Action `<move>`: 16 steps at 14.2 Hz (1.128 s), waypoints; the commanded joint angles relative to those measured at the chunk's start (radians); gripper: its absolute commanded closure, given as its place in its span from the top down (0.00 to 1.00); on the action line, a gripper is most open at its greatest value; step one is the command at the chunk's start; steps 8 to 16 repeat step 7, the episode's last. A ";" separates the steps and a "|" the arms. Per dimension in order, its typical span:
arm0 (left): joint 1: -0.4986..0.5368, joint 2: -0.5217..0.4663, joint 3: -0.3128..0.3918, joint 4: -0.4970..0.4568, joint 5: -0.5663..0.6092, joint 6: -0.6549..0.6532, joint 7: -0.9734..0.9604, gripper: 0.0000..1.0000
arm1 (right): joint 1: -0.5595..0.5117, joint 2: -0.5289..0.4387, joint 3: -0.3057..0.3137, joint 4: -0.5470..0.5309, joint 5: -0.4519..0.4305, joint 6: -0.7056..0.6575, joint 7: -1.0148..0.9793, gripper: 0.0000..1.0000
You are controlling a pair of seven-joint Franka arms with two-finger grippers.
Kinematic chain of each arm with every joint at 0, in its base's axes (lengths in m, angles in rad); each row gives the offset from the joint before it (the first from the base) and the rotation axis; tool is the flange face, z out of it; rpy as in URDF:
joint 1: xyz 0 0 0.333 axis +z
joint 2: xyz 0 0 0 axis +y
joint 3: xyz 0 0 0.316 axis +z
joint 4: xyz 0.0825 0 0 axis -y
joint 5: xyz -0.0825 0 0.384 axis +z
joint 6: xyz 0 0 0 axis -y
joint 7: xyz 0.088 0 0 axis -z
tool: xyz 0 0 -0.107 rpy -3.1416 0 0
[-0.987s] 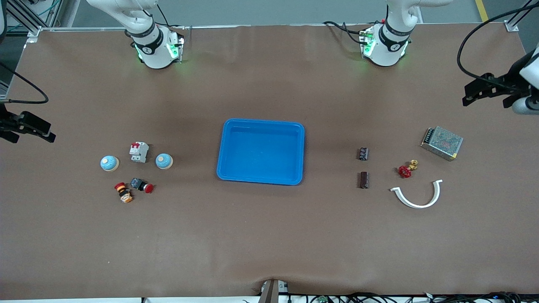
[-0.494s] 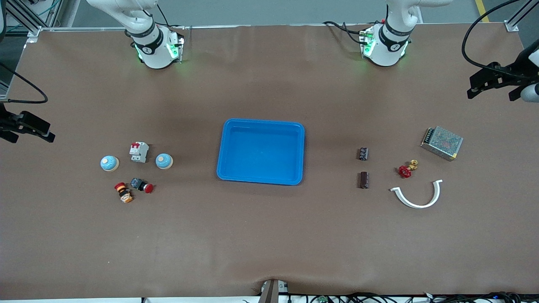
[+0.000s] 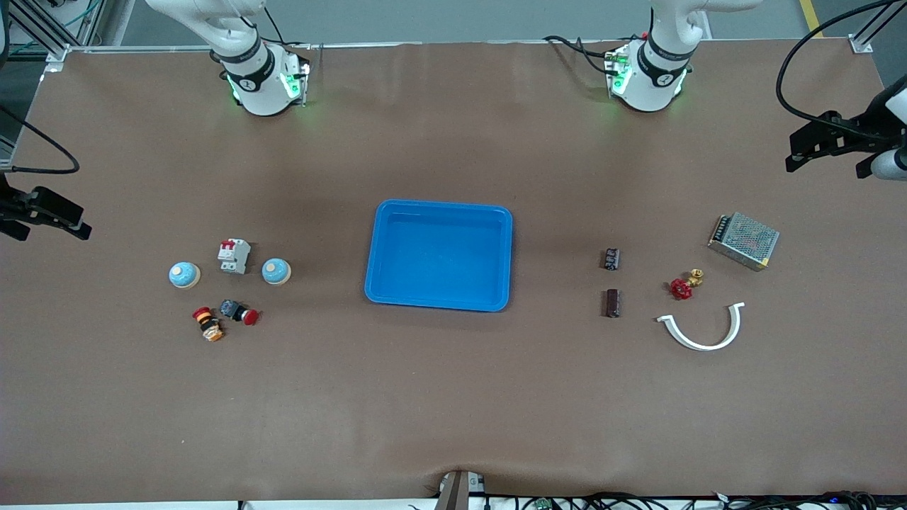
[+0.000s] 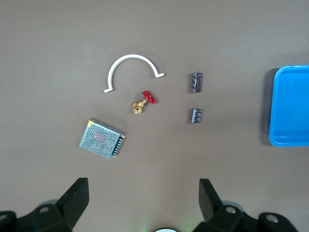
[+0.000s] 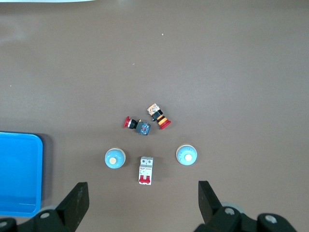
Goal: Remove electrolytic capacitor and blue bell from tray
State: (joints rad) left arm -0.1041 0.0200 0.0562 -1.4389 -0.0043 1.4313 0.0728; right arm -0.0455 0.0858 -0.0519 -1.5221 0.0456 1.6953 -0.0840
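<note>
Two dark capacitors point(image 3: 612, 258) point(image 3: 611, 302) lie toward the left arm's end of the table, also in the left wrist view point(image 4: 195, 82) point(image 4: 195, 115). Two light blue bells point(image 3: 184, 275) point(image 3: 275, 271) sit toward the right arm's end, also in the right wrist view point(image 5: 115, 158) point(image 5: 186, 155). A blue tray point(image 3: 439, 212) rests mid-table with nothing in it. My left gripper point(image 3: 825, 168) point(image 4: 143, 186) hangs open and holds nothing, high over the table's edge at its own end. My right gripper point(image 3: 51, 230) point(image 5: 143, 188) hangs open with nothing between its fingers, over the edge at its end.
Near the capacitors lie a red-handled brass valve point(image 3: 684, 284), a white curved bracket point(image 3: 701, 333) and a mesh power supply point(image 3: 743, 241). Between the bells stands a white circuit breaker point(image 3: 234, 256); two push-button switches point(image 3: 239, 312) point(image 3: 207, 324) lie nearer the front camera.
My left gripper has barely moved. The right gripper has barely moved. Nothing on the table has shifted.
</note>
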 commanded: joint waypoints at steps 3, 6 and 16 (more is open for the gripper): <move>-0.013 0.008 0.014 0.025 -0.002 -0.008 0.015 1.00 | -0.013 -0.011 0.009 0.010 0.000 -0.003 0.010 1.00; -0.013 0.006 0.014 0.025 0.000 -0.008 0.015 1.00 | -0.013 -0.011 0.009 0.010 0.000 -0.003 0.010 1.00; -0.014 0.006 0.014 0.025 0.000 -0.008 0.015 1.00 | -0.013 -0.011 0.009 0.010 0.000 -0.003 0.010 1.00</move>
